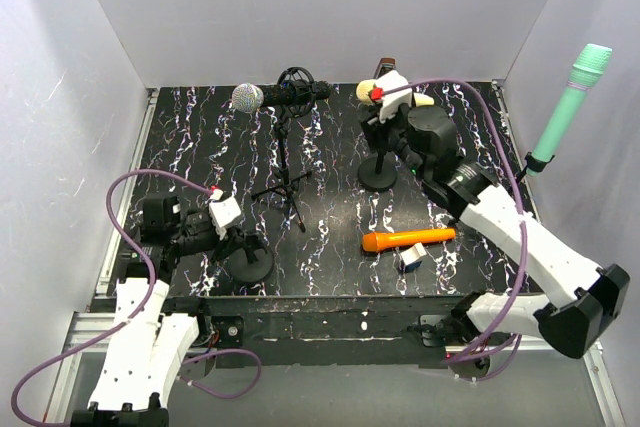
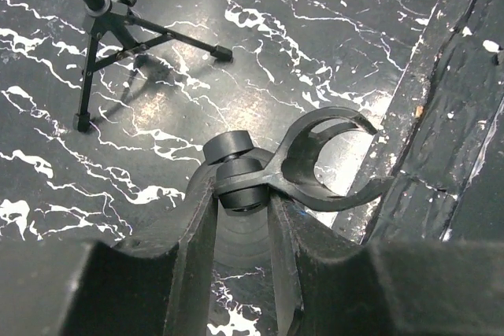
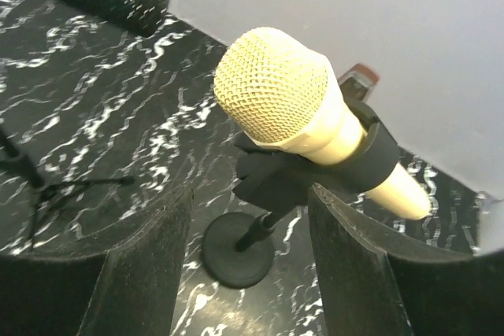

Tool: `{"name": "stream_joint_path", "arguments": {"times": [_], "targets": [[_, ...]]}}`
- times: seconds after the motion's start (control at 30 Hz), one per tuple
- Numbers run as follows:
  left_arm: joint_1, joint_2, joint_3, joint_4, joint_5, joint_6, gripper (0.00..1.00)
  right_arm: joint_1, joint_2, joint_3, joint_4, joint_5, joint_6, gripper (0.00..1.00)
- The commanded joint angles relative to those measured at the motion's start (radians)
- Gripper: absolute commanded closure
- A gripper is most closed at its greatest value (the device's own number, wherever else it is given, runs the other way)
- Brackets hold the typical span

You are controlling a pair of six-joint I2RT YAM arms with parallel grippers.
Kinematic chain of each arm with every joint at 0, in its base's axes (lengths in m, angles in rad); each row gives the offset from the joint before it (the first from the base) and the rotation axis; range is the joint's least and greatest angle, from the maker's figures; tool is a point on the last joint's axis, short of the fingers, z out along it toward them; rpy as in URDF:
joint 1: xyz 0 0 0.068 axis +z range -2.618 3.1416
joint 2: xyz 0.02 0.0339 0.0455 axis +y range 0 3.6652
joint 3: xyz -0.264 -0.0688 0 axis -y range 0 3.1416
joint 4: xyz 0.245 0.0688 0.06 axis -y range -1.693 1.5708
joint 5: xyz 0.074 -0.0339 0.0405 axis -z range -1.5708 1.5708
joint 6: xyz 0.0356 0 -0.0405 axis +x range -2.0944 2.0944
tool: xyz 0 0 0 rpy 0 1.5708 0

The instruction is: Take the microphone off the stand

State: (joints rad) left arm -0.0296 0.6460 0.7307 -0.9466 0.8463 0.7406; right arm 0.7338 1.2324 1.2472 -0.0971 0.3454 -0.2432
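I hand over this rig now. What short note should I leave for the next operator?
Left gripper: shut on the joint of an empty clip, near the table's front edge.
Right gripper: open, its fingers near the cream microphone, not gripping.
Done: the approach only. The cream microphone sits in its stand at the back. An orange microphone lies loose on the table.
Left: close on the cream microphone and lift it out.

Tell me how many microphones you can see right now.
4: silver-headed microphone on the tripod, back centre; cream microphone clipped in the stand before the right gripper; orange microphone lying on the table; green microphone tilted by the right wall.
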Motion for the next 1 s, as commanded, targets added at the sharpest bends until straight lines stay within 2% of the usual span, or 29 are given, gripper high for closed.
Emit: {"name": "stream_joint_path", "arguments": {"times": [0.0, 0.03, 0.13, 0.17, 0.2, 0.23, 0.43, 0.6, 0.8, 0.97], "targets": [[0.0, -0.031, -0.027, 0.02, -0.056, 0.034, 1.0, -0.001, -0.114, -0.06, -0.047, -0.172, 0.125, 0.33], [0.0, -0.037, -0.027, 0.02, -0.053, 0.036, 0.98, -0.001, -0.129, -0.072, -0.047, -0.18, 0.137, 0.33], [0.0, -0.045, -0.016, 0.026, -0.058, 0.016, 0.51, -0.007, -0.162, -0.115, -0.047, -0.238, 0.148, 0.33], [0.0, -0.048, -0.016, 0.031, -0.055, 0.01, 0.41, -0.008, -0.169, -0.136, -0.043, -0.267, 0.142, 0.33], [0.0, -0.048, -0.016, 0.037, -0.05, 0.008, 0.19, -0.01, -0.175, -0.161, -0.029, -0.279, 0.131, 0.33], [0.0, -0.045, -0.02, 0.049, -0.043, 0.005, 0.02, -0.013, -0.178, -0.179, -0.018, -0.286, 0.125, 0.33], [0.0, 0.032, -0.045, 0.132, 0.017, 0.042, 0.03, -0.036, -0.186, -0.227, 0.004, -0.332, 0.139, 0.34], [0.0, 0.144, -0.025, 0.045, 0.06, 0.207, 0.24, -0.043, -0.194, -0.226, -0.021, -0.338, 0.142, 0.36], [0.0, 0.146, -0.005, -0.007, 0.048, 0.241, 0.56, -0.05, -0.198, -0.236, -0.027, -0.39, 0.147, 0.39], [0.002, 0.095, -0.004, -0.027, -0.027, 0.203, 0.65, -0.054, -0.202, -0.229, -0.055, -0.434, 0.157, 0.44]]}}
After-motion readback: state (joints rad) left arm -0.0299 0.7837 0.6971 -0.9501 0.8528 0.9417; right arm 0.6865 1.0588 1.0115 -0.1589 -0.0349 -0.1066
